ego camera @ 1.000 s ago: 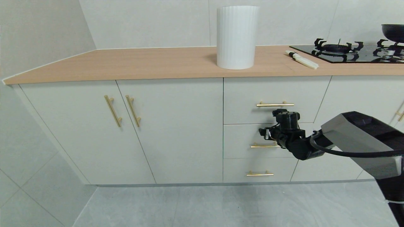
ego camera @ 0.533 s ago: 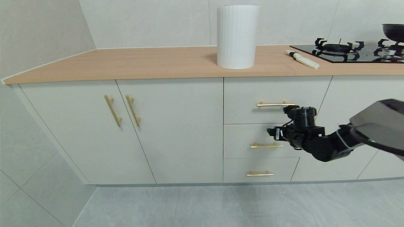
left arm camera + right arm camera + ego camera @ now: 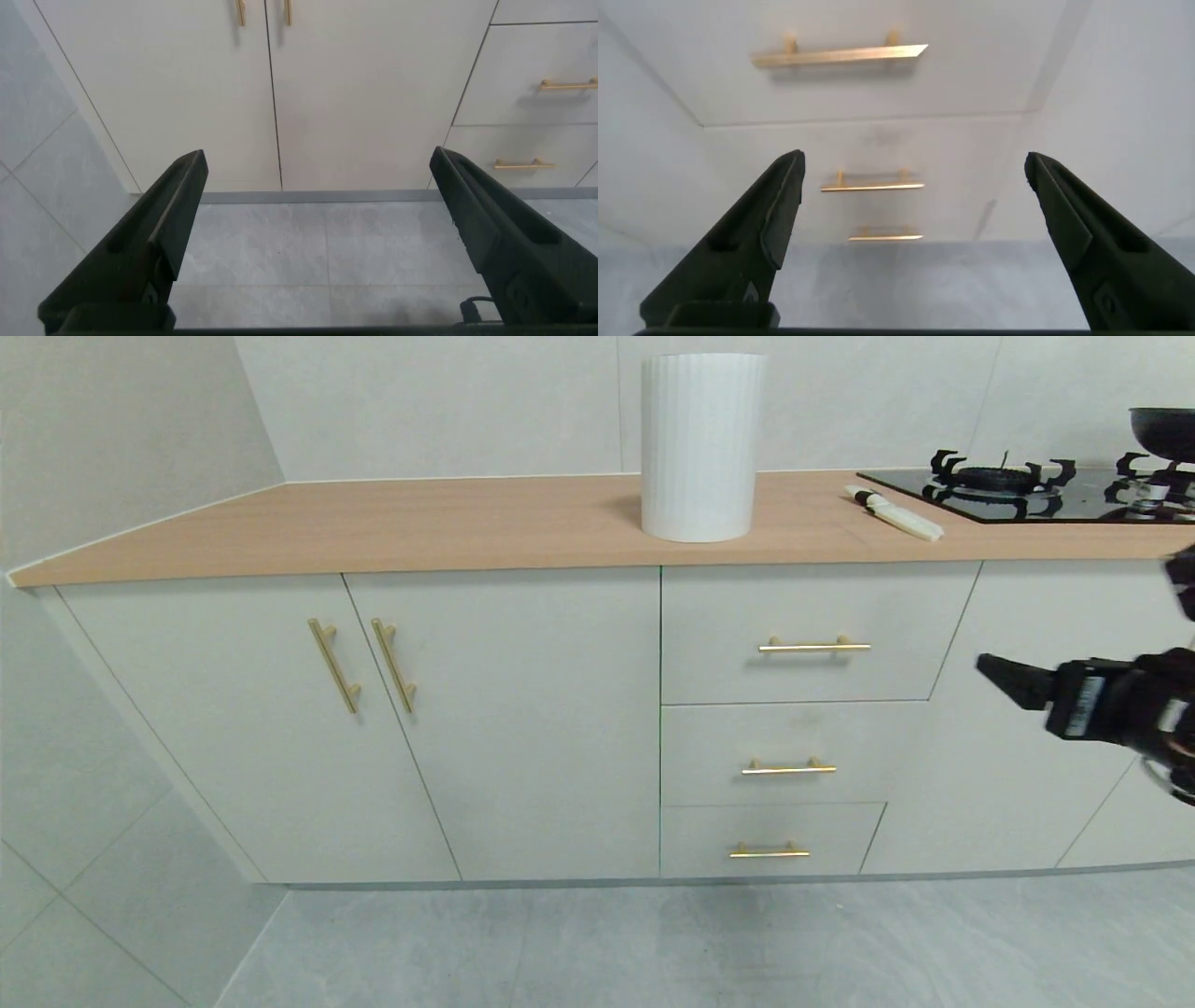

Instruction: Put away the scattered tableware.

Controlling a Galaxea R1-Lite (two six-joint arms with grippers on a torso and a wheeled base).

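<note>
Head view, tableware: one pale utensil (image 3: 892,511) with a dark band lies flat on the wooden countertop (image 3: 420,523). It is at 3 o'clock from the one white ribbed canister (image 3: 698,446) and just beside the hob.
Head view, hob: one black gas hob (image 3: 1055,502) sits at 3 o'clock from the utensil. Two burner grates are visible, with a dark pan (image 3: 1162,427) over the outer one.
Head view, cabinet: two doors (image 3: 233,737) with two gold door handles (image 3: 333,665) stand at 9 o'clock from three stacked drawers (image 3: 719,747). All three are closed, and each has one gold drawer handle (image 3: 814,645).
Head view, right gripper (image 3: 1013,677): at the 3 o'clock edge, level with the top drawer and apart from its handle.
Left wrist view, left gripper (image 3: 318,159): two fingers spread wide, nothing held. Beyond them are the grey floor tiles (image 3: 318,261), two door handles and two drawer handles.
Right wrist view, right gripper (image 3: 912,163): two fingers spread wide, nothing held. Three drawer handles are beyond them.
</note>
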